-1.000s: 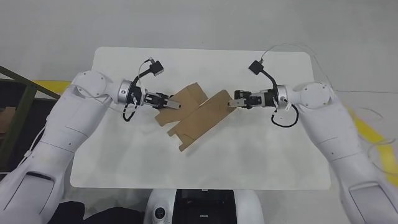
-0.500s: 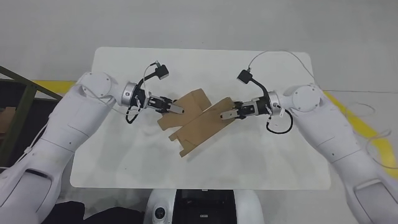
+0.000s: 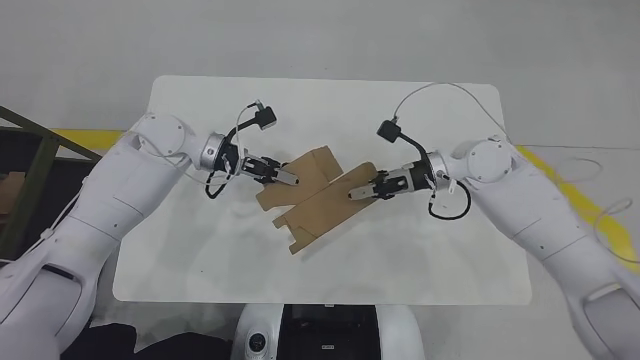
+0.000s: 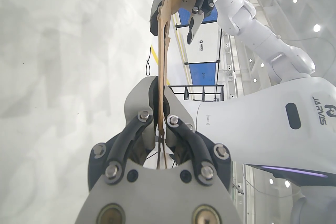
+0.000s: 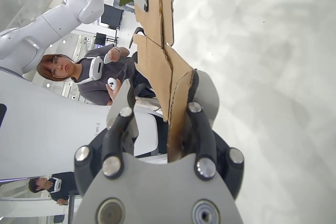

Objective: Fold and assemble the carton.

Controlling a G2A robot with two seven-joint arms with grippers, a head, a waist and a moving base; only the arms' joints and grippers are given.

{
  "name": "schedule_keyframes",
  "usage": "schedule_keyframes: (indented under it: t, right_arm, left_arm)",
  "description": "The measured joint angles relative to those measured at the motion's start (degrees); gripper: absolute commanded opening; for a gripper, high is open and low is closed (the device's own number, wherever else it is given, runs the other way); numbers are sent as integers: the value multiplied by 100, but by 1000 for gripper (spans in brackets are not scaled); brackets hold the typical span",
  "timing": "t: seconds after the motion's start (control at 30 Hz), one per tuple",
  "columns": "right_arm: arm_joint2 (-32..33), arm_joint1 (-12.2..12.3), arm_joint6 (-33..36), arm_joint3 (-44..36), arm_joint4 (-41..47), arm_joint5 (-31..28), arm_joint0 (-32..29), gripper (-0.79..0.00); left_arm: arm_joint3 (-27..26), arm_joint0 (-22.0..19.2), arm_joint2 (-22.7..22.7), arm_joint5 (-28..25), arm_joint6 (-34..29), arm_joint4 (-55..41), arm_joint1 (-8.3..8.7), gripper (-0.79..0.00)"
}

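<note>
A flat brown carton (image 3: 315, 195) is held just above the middle of the white table (image 3: 200, 250). My left gripper (image 3: 289, 177) is shut on its left flap; in the left wrist view the cardboard edge (image 4: 162, 51) runs straight out from between the closed fingers of that gripper (image 4: 160, 96). My right gripper (image 3: 354, 193) is at the carton's right side and stands open. In the right wrist view the carton (image 5: 157, 57) lies against one finger (image 5: 203, 93) of this gripper (image 5: 162, 88), with a gap to the other finger (image 5: 123, 99).
Bare white tabletop surrounds the carton on all sides. The table's front edge (image 3: 320, 303) lies near the robot. Thin cables (image 3: 455, 90) loop over the right arm above the table's back right part.
The right gripper has slid from the carton's far right corner toward the front and left along its edge. The left gripper and carton have shifted slightly right.
</note>
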Motion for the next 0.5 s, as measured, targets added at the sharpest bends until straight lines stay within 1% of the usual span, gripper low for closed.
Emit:
schedule_keyframes:
  t: [0.17, 0.23, 0.3, 0.37, 0.4, 0.47, 0.5]
  right_arm:
    - [-337, 80, -115, -48, 43, -116, 141, -459]
    - [-456, 103, -158, -46, 61, -159, 196, -502]
    - [-589, 126, -203, -24, 91, -204, 263, -597]
    - [-711, 144, -245, 13, 136, -245, 336, -665]
    - [-761, 152, -263, 30, 157, -263, 369, -717]
    - [-872, 167, -303, 58, 213, -303, 436, -785]
    - [-918, 174, -319, 67, 238, -318, 464, -785]
  left_arm:
    - [34, -102, 153, -47, 48, -45, 15, -785]
    - [36, -134, 200, -63, 64, -67, 21, -785]
    - [32, -165, 250, -82, 82, -92, 30, -785]
    - [22, -186, 291, -102, 103, -116, 44, -785]
    - [14, -192, 307, -110, 111, -126, 51, -785]
    - [-4, -201, 338, -132, 132, -146, 71, -785]
    - [-12, -204, 350, -140, 141, -154, 81, -785]
